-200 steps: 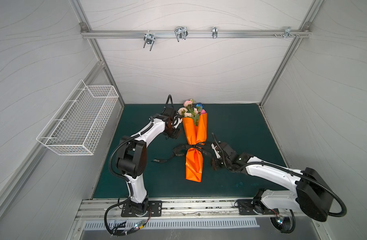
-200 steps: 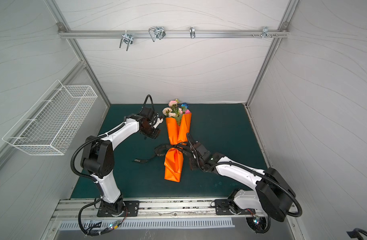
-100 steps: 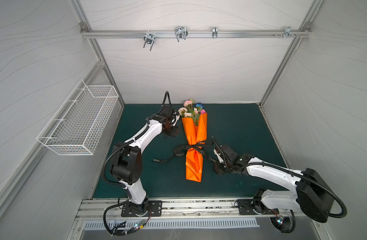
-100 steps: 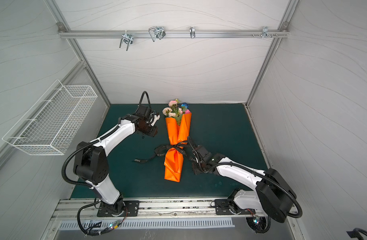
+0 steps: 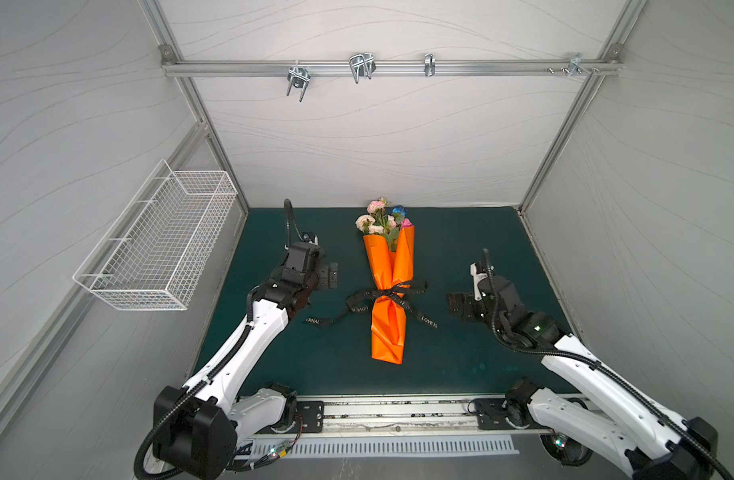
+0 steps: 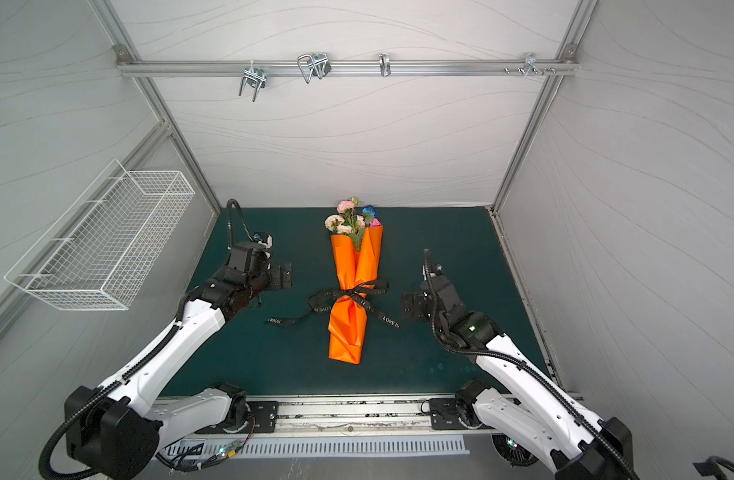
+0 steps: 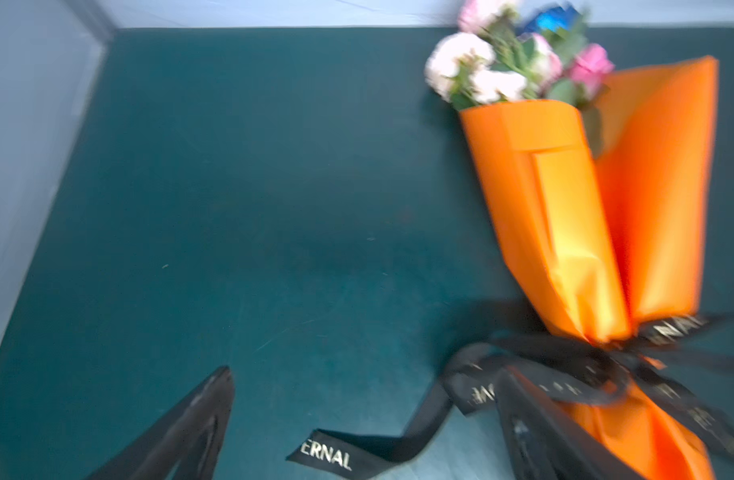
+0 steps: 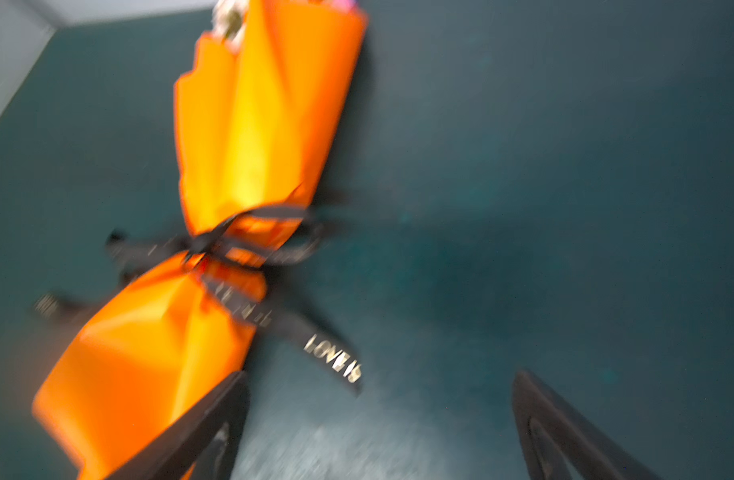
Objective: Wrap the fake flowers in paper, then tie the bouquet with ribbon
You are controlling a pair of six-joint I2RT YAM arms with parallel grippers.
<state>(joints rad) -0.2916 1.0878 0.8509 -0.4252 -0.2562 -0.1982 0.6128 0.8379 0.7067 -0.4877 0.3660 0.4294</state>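
The bouquet of fake flowers (image 5: 381, 218) (image 6: 350, 220) (image 7: 511, 68) lies along the middle of the mat, its pink, cream and blue blooms toward the back wall. Orange paper (image 5: 388, 332) (image 8: 249, 124) wraps the stems. A black lettered ribbon (image 5: 388, 293) (image 6: 348, 293) (image 7: 565, 353) (image 8: 249, 245) is knotted in a bow round the wrap's waist, its tails lying loose on the mat. My left gripper (image 5: 331, 275) (image 6: 284, 276) (image 7: 367, 382) is open, left of the wrap and apart from it. My right gripper (image 5: 457, 307) (image 6: 411, 307) (image 8: 382, 378) is open, right of the wrap, holding nothing.
The dark green mat (image 5: 461, 232) covers the floor between white walls. A white wire basket (image 5: 157, 245) hangs on the left wall. A metal rail with hooks (image 5: 361, 66) runs across the back wall overhead. The arms' mounting rail (image 5: 398, 411) lines the front edge.
Both grippers have opened and drawn away from the bouquet, the left one out to the left, the right one out to the right. The ribbon lies released; the bouquet stays put.
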